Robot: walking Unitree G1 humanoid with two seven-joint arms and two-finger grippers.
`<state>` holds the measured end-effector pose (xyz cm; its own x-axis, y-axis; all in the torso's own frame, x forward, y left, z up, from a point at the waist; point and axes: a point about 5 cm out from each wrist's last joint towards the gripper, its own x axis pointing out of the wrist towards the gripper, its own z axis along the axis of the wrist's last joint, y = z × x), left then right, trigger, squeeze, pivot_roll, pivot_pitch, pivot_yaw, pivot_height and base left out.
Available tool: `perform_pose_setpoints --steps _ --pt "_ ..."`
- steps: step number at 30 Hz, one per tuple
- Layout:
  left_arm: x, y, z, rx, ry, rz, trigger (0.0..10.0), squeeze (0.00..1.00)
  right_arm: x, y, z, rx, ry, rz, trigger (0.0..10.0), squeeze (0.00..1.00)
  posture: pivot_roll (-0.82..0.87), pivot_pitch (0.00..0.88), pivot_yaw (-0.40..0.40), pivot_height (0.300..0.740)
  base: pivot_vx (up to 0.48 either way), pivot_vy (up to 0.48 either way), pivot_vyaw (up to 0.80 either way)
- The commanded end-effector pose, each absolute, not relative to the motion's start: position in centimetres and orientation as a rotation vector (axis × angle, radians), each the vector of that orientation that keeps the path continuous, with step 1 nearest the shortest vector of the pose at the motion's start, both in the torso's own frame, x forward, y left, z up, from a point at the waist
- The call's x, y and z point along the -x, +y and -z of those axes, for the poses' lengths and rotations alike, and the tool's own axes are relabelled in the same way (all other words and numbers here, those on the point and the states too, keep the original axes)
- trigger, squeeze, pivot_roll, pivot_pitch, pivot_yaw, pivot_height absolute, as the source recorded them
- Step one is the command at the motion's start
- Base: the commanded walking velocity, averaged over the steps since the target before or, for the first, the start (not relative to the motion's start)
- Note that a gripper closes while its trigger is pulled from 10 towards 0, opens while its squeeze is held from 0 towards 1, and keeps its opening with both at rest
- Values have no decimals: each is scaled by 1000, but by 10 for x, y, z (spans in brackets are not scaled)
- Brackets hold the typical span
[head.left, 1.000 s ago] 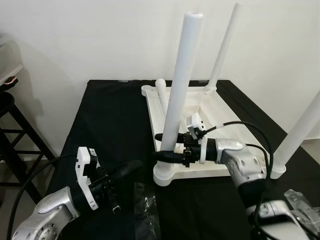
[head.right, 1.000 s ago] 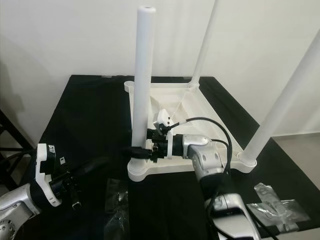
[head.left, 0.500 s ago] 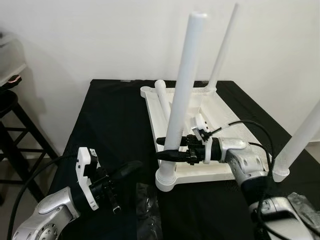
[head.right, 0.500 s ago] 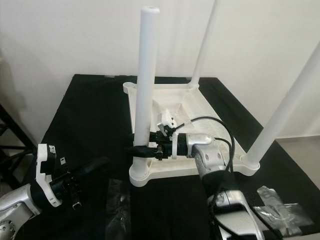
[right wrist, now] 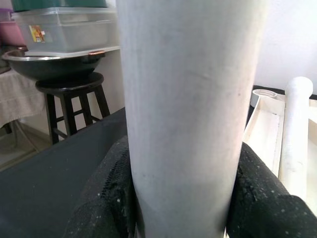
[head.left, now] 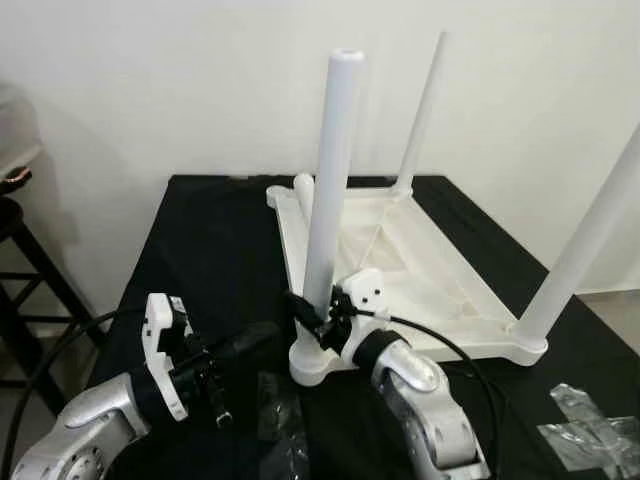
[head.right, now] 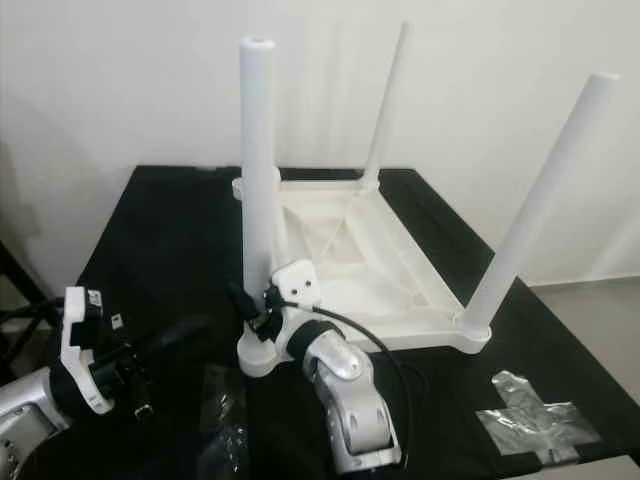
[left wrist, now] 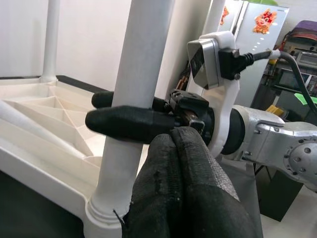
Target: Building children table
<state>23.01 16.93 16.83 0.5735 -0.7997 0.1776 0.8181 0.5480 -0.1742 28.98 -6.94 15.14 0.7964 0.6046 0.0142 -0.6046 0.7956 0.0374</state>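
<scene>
Since a second ago, our right gripper point(head.left: 303, 312) has turned about the near table leg point(head.left: 328, 190), and its fingers point(left wrist: 130, 122) still pinch it just above the base. Our left gripper point(head.left: 248, 341) hovers near it, fingers pressed together. Farther back, the upside-down white children's table point(head.left: 420, 270) lies on the black surface point(head.left: 200, 240), three legs standing.

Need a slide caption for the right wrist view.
Right gripper clamps the upright white table leg; a loose leg lies beyond.
</scene>
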Motion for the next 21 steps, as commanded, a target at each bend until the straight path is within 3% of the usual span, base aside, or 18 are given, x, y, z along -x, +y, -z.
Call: perform_pose_setpoints --steps 1,3,4,5,6,9,12,13,14,21 --pt "-232 170 -167 248 -63 968 10000 0 -288 -74 -124 -41 138 -609 0 0 68 0 -71 740 0 0 0" --pt "-232 170 -166 247 -62 969 10000 0 -285 -73 -124 -33 151 -611 0 0 68 0 -71 740 0 0 0" --pt "-231 170 -167 246 -66 965 10000 0 -283 -72 -125 -48 170 -580 10000 0 72 0 -73 740 0 0 0" --pt "-231 169 -167 246 -69 962 10000 0 -281 -70 -129 -87 179 -587 10000 149 74 0 -76 740 0 0 0" --pt "-231 169 -167 247 -70 961 10000 0 -281 -69 -133 -118 180 -613 10000 1000 74 0 -75 740 0 0 0" --pt "-231 168 -167 250 -71 964 10000 0 -284 -63 -148 -128 143 -799 10000 1000 74 0 -74 740 0 0 0" --pt "-231 168 -167 250 -71 965 10000 0 -285 -62 -151 -108 138 -847 10000 1000 74 0 -74 740 0 0 0" --pt "-232 167 -167 250 -72 965 10000 0 -287 -64 -155 -66 113 -913 10000 906 79 0 -80 740 0 0 0" --pt "-232 167 -167 250 -73 964 10000 0 -293 -68 -161 -21 84 -1013 10000 0 82 0 -83 740 0 0 0" --pt "-234 164 -165 250 -76 963 10000 0 -316 -92 -179 61 76 -1339 10000 0 91 0 -90 740 0 0 0"
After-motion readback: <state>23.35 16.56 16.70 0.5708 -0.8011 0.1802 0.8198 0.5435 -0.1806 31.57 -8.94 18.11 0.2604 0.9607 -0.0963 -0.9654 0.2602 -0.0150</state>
